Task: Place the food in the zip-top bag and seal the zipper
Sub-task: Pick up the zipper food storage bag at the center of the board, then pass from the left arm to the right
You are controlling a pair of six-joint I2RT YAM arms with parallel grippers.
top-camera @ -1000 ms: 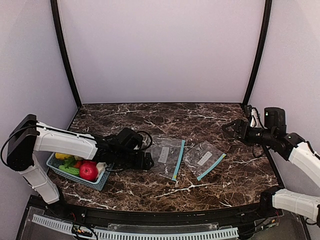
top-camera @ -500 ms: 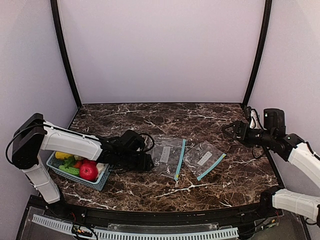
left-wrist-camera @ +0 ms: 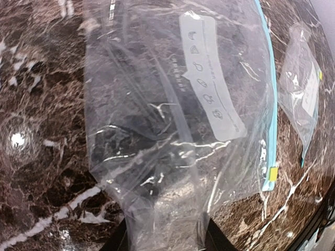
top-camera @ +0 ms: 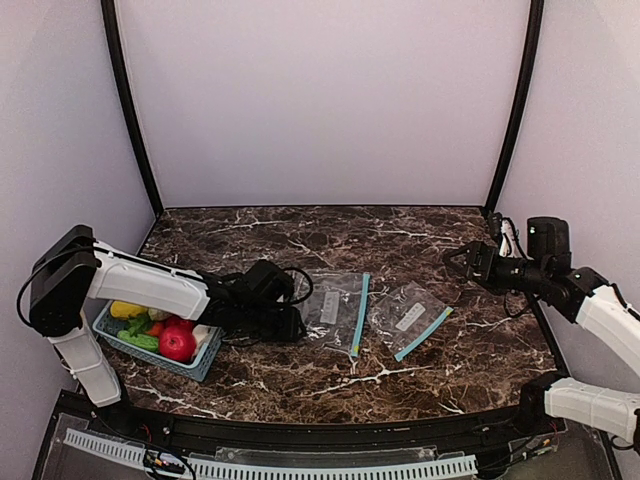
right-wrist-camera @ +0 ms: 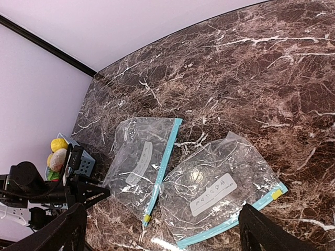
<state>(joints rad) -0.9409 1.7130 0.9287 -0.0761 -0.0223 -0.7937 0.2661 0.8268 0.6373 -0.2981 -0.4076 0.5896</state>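
You are straddling the near-left corner of the zip-top bag (left-wrist-camera: 157, 130) with the left gripper (left-wrist-camera: 165, 238), jaws partly apart around a bunched fold of film. I cannot tell whether it is pinched, but this looks meant to anchor the end away from the teal zipper (left-wrist-camera: 269, 104). You are holding the right gripper (top-camera: 455, 262) wide, hovering far right, probably waiting for the bag's mouth. The food (top-camera: 177, 343) is sitting in the basket (top-camera: 200, 368) on the bench (top-camera: 400, 240), just left of the left gripper, none bagged.
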